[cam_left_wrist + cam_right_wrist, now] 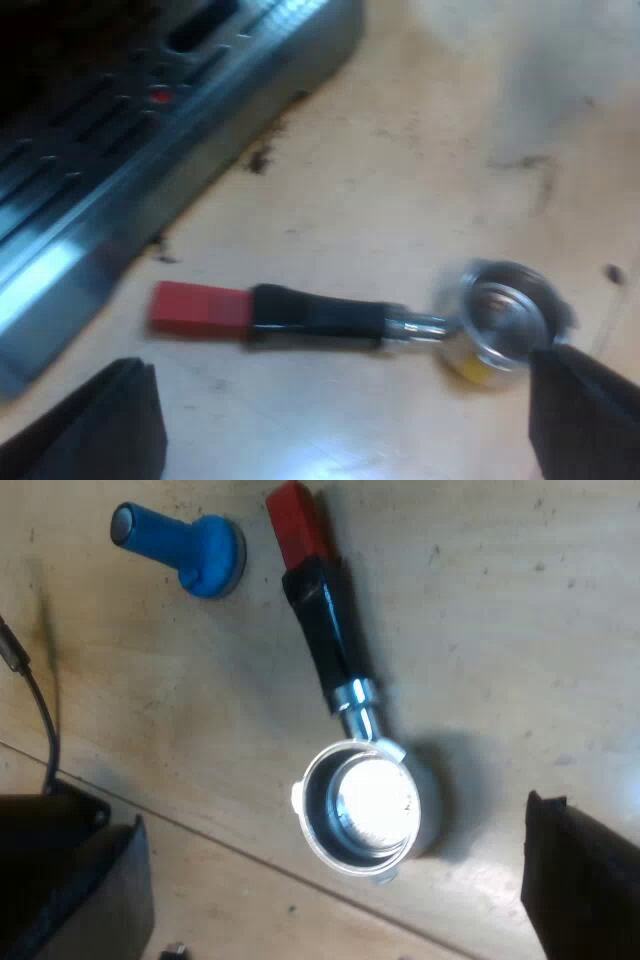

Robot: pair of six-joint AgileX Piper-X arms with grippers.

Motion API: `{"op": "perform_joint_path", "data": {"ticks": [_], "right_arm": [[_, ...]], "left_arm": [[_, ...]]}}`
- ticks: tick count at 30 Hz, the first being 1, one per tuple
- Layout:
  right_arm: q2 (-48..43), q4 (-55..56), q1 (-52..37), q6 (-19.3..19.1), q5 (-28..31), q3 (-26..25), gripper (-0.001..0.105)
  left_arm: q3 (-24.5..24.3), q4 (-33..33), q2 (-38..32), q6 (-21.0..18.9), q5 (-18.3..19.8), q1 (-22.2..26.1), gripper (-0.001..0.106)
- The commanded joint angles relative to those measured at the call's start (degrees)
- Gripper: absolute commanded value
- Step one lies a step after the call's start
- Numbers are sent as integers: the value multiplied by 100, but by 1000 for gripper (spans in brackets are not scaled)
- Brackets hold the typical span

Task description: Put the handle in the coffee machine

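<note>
The metal holder (pixel 505 322) lies loose on the wooden table, its dark handle (pixel 315 316) ending in red (pixel 198 307) toward the espresso machine's drip tray (pixel 90 190). My left gripper (pixel 345 425) hangs open above it, fingers spread wide with nothing between them. In the right wrist view the holder's round basket (pixel 365 805) faces up, empty and shiny, with the dark handle (pixel 330 630) and red end (pixel 298 522) pointing away. My right gripper (pixel 335 885) is open over the basket, one finger on each side, not touching it.
A blue tamper (pixel 195 545) stands upright on the table close to the holder's red end. Coffee grounds (pixel 260 158) are scattered beside the machine's base. The table has a seam (pixel 250 855) near the basket.
</note>
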Motion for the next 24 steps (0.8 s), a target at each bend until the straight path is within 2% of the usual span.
{"op": "perform_joint_path", "data": {"ticks": [1, 2, 5, 9, 11, 15, 20, 24], "right_arm": [[207, -71, 382, 862, 306, -67, 77], [291, -69, 513, 1151, 373, -92, 77], [492, -69, 739, 1635, 428, -232, 77], [803, -41, 902, 2296, 644, -480, 77], [1048, -39, 906, 2937, 683, -611, 77], [1386, -39, 906, 3533, 643, -677, 77], [1792, -39, 906, 4356, 230, -675, 77], [2049, -56, 906, 4913, -12, -675, 77]], "left_arm": [[-48, 272, -3, 302, 161, -143, 77], [-48, 381, -3, 489, 182, -193, 77], [-48, 630, -3, 890, 294, -298, 77], [-48, 764, -3, 1105, 350, -466, 77], [-48, 739, -3, 1245, 347, -636, 77], [-48, 714, -3, 1246, 347, -942, 77], [-48, 714, -3, 1246, 288, -1344, 77], [-48, 698, -3, 1246, 251, -1430, 77]]}}
